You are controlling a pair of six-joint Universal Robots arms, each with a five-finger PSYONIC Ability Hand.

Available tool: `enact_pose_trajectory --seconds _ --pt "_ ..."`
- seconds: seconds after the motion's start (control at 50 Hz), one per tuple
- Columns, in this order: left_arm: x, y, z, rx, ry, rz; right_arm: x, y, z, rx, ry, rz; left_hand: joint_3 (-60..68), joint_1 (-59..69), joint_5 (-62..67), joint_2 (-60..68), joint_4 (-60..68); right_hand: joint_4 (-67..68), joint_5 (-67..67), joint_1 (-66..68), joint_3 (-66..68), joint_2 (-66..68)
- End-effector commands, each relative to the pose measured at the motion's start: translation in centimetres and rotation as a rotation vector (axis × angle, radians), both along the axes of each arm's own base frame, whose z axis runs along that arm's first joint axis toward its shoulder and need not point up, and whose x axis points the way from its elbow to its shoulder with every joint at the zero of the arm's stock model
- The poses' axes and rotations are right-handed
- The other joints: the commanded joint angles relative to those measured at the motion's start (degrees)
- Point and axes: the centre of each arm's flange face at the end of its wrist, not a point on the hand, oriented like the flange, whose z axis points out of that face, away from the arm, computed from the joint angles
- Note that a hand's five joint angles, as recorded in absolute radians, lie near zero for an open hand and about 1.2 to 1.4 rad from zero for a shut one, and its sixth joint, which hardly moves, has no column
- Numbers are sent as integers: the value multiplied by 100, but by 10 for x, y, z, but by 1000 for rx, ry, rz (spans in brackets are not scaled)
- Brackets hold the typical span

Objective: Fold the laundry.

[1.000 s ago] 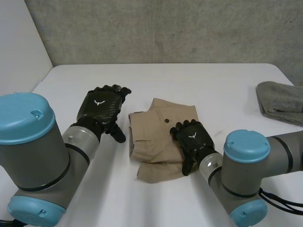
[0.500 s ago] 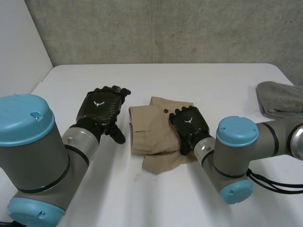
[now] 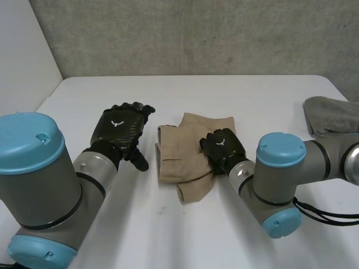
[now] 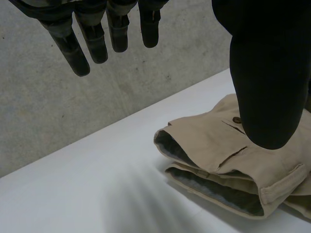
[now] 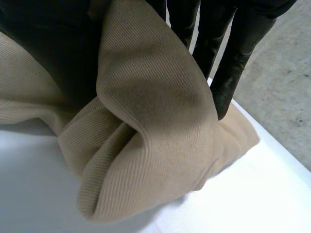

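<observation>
Folded beige trousers (image 3: 179,162) lie in the middle of the white table (image 3: 235,95), a button showing near the waistband (image 4: 236,120). My right hand (image 3: 223,147) rests on their right side. In the right wrist view a bunched fold of the beige cloth (image 5: 146,121) is pinched between the thumb and the fingers (image 5: 233,58). My left hand (image 3: 119,129) hovers just left of the trousers, apart from them. Its fingers (image 4: 92,39) are straight and spread above the table, and its thumb (image 4: 267,73) hangs just left of the folded stack (image 4: 218,155).
A folded grey towel (image 3: 331,120) lies at the table's right edge. A grey concrete wall runs behind the table's far edge. Bare white tabletop stretches beyond the trousers and in front of them.
My right hand has slid a little toward the table's far edge and closed on the cloth, pulling the near right part into a bunch. The left hand has stayed still.
</observation>
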Motion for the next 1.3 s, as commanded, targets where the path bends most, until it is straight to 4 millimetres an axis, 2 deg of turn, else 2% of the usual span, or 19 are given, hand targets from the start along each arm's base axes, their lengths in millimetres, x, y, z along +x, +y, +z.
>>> enact_pose_trajectory --seconds 0.02,0.14,0.22,0.28,0.38,0.62,0.7,0.78,0.8,0.84,0.86,0.92,0.94,1.0,1.02,1.08,1.1,1.18,1.3 --pt "0 0 -1 2 -2 0 0 -5 7 -18 23 36 -177 -90 -250 -137 -135 1218 1807 3216 1721 1451" --pt "1 0 -1 2 -2 1 -23 -35 14 -81 81 -26 -177 -90 -250 -137 -135 1218 1807 3216 1721 1451" --pt "1 0 -1 3 -1 2 -49 -58 17 -111 151 -86 -177 -90 -250 -137 -135 1218 1807 3216 1721 1451" --pt "0 0 0 1 -1 1 -58 -65 17 -113 173 -105 -193 -106 -267 -154 -152 1218 1807 3216 1721 1451" --pt "0 0 0 1 -1 1 -85 -89 19 -125 190 -153 -177 -90 -250 -137 -135 1218 1807 3216 1721 1451" --pt "0 0 0 0 0 1 -125 -138 31 -241 256 -186 -193 -106 -267 -154 -152 1218 1807 3216 1721 1451" --pt "0 0 -1 2 0 2 -131 -155 44 -308 249 -176 -193 -106 -267 -154 -152 1218 1807 3216 1721 1451" --pt "0 -1 0 -1 2 3 -136 -174 74 -412 212 -162 -177 -90 -250 -137 -135 1218 1807 3216 1721 1451" --pt "0 -2 0 -2 3 3 -139 -183 89 -461 198 -168 -193 -106 -267 -154 -152 1218 1807 3216 1721 1451" --pt "0 -2 0 -8 5 3 -142 -192 105 -508 179 -180 -193 -106 -267 -154 -152 1218 1807 3216 1721 1451" --pt "0 -2 0 -11 8 3 -147 -200 115 -534 154 -197 -193 -106 -267 -154 -152 1218 1807 3216 1721 1451" --pt "-1 -3 1 -20 14 4 -156 -213 126 -551 102 -224 -193 -106 -267 -154 -152 1218 1807 3216 1721 1451" --pt "-1 -3 0 -19 13 4 -166 -221 130 -551 69 -246 -193 -106 -267 -154 -152 1218 1807 3216 1721 1451" --pt "0 -3 1 -20 14 6 -186 -233 126 -527 32 -287 -193 -106 -267 -154 -152 1218 1807 3216 1721 1451" --pt "0 -4 0 -19 13 7 -202 -240 123 -513 22 -318 -193 -106 -267 -154 -152 1218 1807 3216 1721 1451" --pt "0 -4 0 -19 13 7 -227 -249 113 -483 19 -363 -193 -106 -267 -154 -152 1218 1807 3216 1721 1451" --pt "0 -4 1 -20 14 7 -244 -253 104 -459 28 -389 -193 -106 -267 -154 -152 1218 1807 3216 1721 1451" --pt "0 -4 1 -22 15 7 -277 -259 81 -397 39 -445 -177 -90 -250 -137 -135 1218 1807 3216 1721 1451" --pt "0 -3 1 -21 12 6 -304 -257 54 -307 41 -463 -193 -106 -267 -154 -152 1218 1807 3216 1721 1451"
